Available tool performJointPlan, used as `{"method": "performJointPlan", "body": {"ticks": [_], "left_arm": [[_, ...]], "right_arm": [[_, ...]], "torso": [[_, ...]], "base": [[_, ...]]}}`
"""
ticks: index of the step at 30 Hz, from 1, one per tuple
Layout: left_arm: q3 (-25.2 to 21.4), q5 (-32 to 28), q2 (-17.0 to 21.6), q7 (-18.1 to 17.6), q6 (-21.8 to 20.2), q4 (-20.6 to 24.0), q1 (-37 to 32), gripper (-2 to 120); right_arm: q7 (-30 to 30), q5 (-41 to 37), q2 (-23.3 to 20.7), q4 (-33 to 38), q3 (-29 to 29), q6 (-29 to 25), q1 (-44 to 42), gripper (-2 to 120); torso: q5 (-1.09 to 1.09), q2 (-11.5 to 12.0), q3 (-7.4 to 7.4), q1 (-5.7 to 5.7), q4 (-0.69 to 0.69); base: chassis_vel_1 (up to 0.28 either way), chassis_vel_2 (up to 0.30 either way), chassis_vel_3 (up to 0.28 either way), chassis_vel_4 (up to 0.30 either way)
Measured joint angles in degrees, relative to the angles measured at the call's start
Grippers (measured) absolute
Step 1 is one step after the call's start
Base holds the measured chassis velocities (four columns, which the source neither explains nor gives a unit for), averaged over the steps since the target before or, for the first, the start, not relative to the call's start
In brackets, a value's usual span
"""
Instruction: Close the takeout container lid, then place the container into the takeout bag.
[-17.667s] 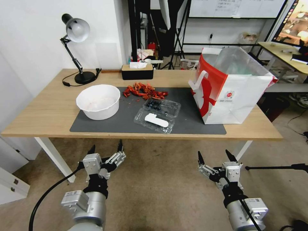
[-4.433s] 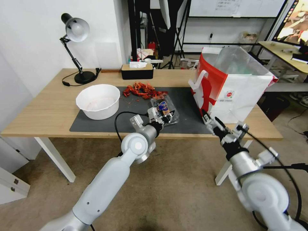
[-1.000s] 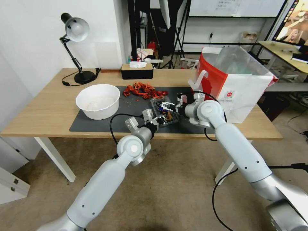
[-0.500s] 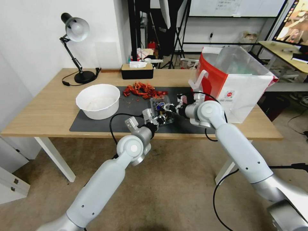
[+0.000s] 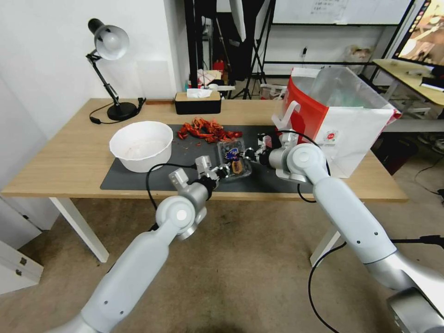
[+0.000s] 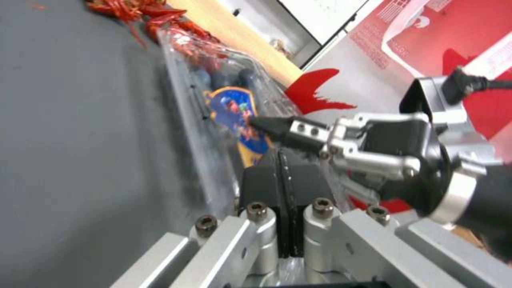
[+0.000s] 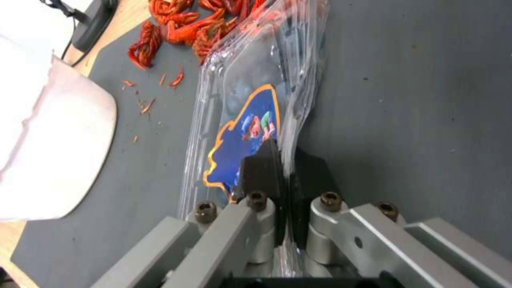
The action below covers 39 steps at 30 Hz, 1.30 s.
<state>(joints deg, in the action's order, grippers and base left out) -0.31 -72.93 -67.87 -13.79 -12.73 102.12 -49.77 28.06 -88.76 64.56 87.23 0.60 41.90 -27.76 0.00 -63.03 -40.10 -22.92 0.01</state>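
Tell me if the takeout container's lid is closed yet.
Closed: the lid lies folded over the takeout container, label up, with the right gripper pinching its edge.

**How the three cameras look at the scene**

The head camera looks forward and down from above, well back from the wooden table (image 5: 69,157), and takes in both arms. Each wrist camera sits just behind its own fingers and looks along them, very near the takeout container (image 6: 224,100) on the dark mat (image 7: 400,80). All three views share this container; the left wrist view also catches the right gripper (image 6: 267,124).
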Motion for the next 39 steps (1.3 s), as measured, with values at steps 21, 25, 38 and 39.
{"method": "performJointPlan", "body": {"ticks": [21, 25, 38, 39], "left_arm": [[-7.3, 17.6, 5.0, 6.4, 8.2, 9.7, -15.2, 19], [-7.2, 23.5, 5.7, 5.9, 11.1, 10.3, -16.3, 31], [-7.9, 35.5, 9.3, 2.1, 17.6, 10.1, -20.8, 80], [-8.5, 36.6, 9.5, 1.8, 18.2, 10.3, -21.8, 83]], "right_arm": [[-0.1, -1.7, 0.6, 1.2, 1.9, 0.0, -0.9, 0], [0.2, -2.4, -0.2, 2.8, 3.4, 0.0, -2.2, 0], [0.6, -5.8, -3.0, 9.0, 10.7, -1.1, -7.2, 0], [0.6, -6.2, -3.0, 9.5, 11.0, -1.3, -7.2, 0]], "torso": [[0.00, 0.0, 0.00, 0.00, 0.01], [0.00, 0.0, 0.00, 0.00, -0.02], [0.01, 0.0, 0.00, 0.00, 0.00], [0.00, 0.0, -0.01, 0.00, 0.01]], "base": [[0.000, 0.000, 0.000, 0.000], [0.000, 0.000, 0.000, 0.000], [0.000, 0.000, 0.000, 0.000], [0.000, 0.000, 0.000, 0.000]]}}
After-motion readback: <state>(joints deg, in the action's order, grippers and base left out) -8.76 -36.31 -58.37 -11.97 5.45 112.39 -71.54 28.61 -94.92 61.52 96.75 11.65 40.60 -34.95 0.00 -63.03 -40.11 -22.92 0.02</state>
